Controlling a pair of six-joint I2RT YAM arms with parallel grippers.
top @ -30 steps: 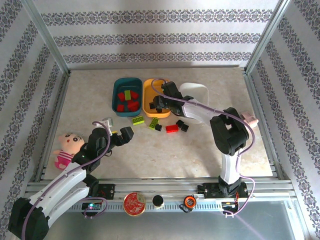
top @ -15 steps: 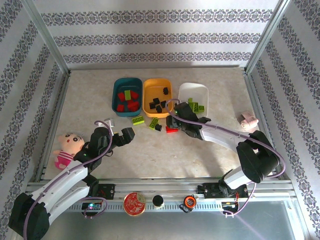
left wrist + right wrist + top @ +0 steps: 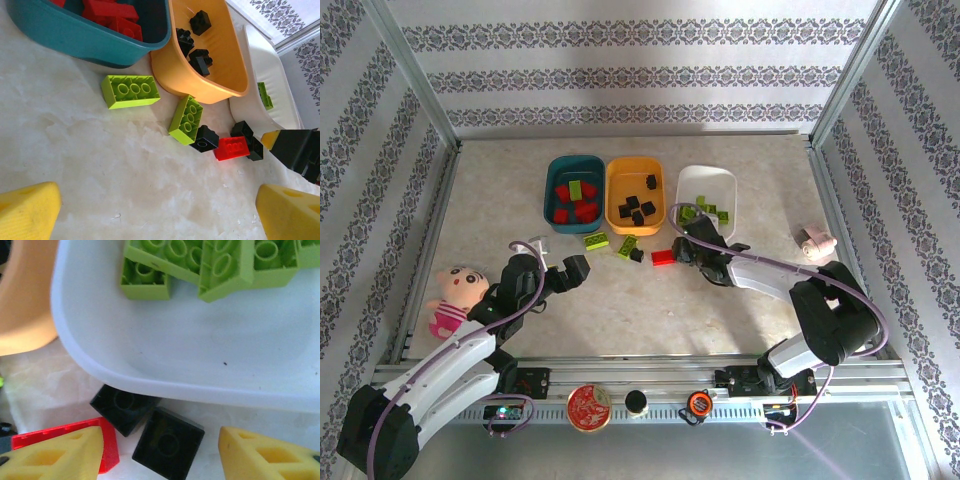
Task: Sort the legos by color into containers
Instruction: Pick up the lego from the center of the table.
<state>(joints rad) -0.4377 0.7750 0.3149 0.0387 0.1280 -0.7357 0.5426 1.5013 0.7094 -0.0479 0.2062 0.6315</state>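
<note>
Lime-green bricks (image 3: pixel 200 265) lie in the white tray (image 3: pixel 150 340), seen close from the right wrist. The overhead view adds the teal tray (image 3: pixel 575 160), holding red bricks (image 3: pixel 585 211) and one lime piece (image 3: pixel 577 189), and the orange tray (image 3: pixel 635 161), holding black bricks (image 3: pixel 638 208). Loose on the worktop (image 3: pixel 620 310) are two lime oblongs (image 3: pixel 131 91) and a red brick (image 3: pixel 232 148). Right fingers (image 3: pixel 55 455) stand parted astride a loose black brick (image 3: pixel 167 437) just beside the white tray, gripping nothing. Left fingers (image 3: pixel 27 210) are spread wide and empty above the worktop

Legos (image 3: pixel 585 211) mostly sorted in three trays (image 3: pixel 705 185); perhaps six loose
</note>
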